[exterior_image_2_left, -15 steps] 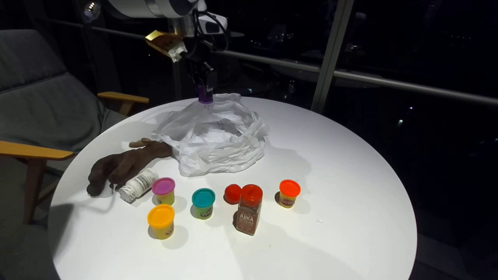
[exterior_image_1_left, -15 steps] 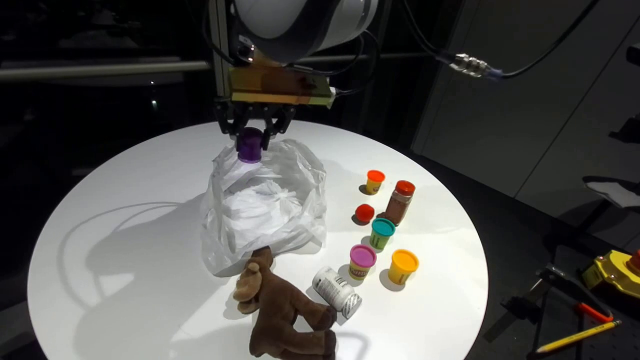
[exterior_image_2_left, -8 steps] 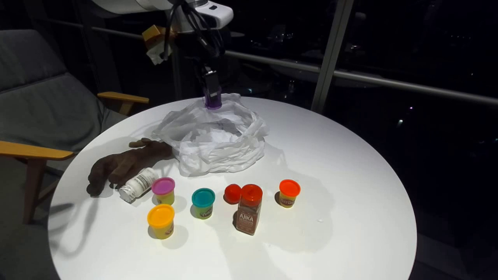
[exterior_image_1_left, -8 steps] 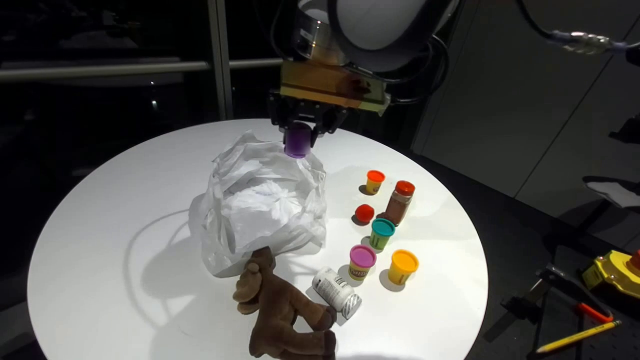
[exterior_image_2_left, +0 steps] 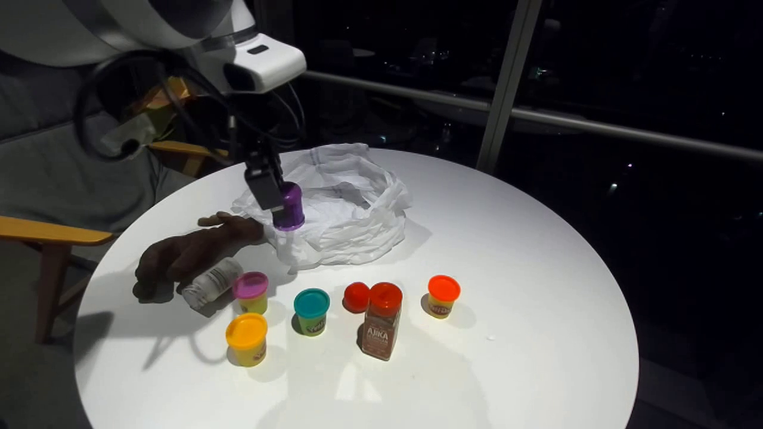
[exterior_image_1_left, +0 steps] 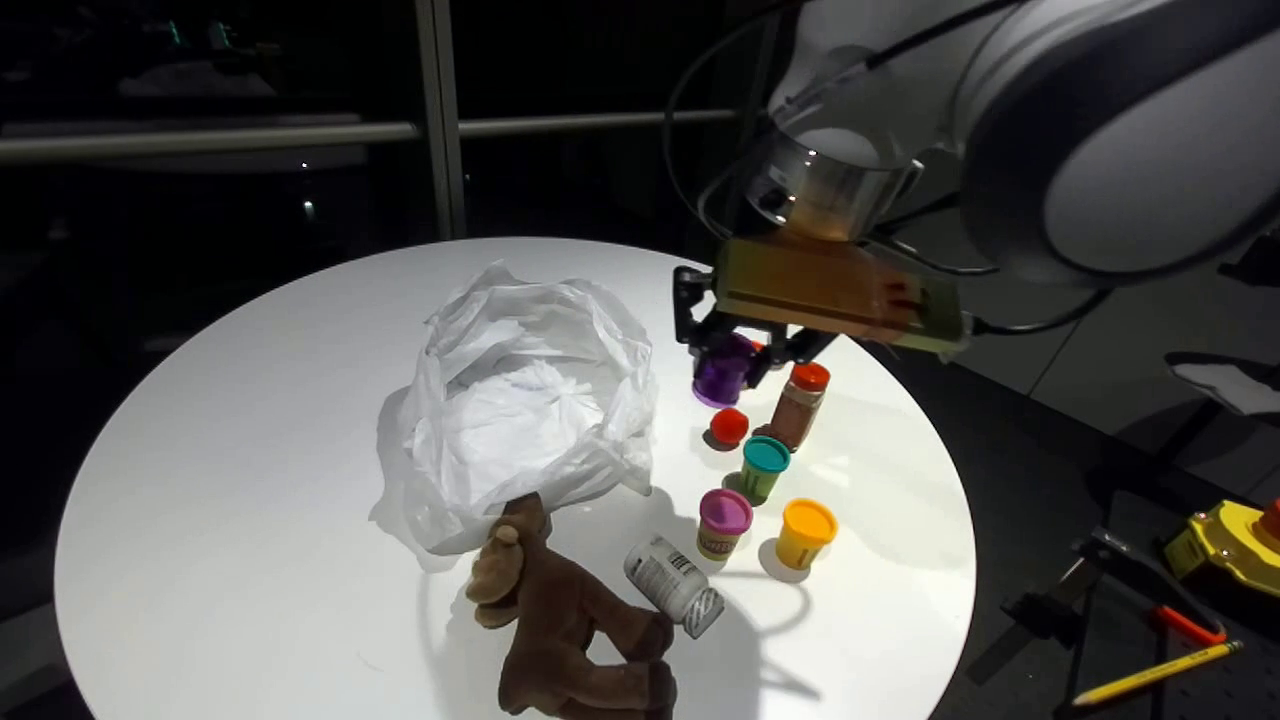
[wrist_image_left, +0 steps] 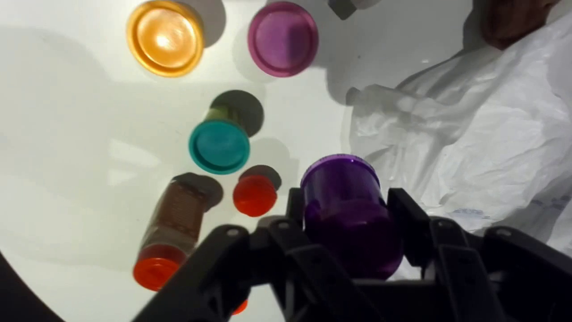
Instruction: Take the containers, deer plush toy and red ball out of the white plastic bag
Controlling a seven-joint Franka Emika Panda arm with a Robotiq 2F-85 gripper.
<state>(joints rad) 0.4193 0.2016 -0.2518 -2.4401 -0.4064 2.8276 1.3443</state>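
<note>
Purple tub is gripped between the jaws, held above the bench. White plastic bag is noted open-mouthed; deer plush toy is laid on its side at the bag's edge. Red ball is found just beside red-capped jar. Teal-lidded tub, pink-lidded tub, amber-lidded tub and red-orange-lidded tub are stood upright; white bottle is seen on its side.
</note>
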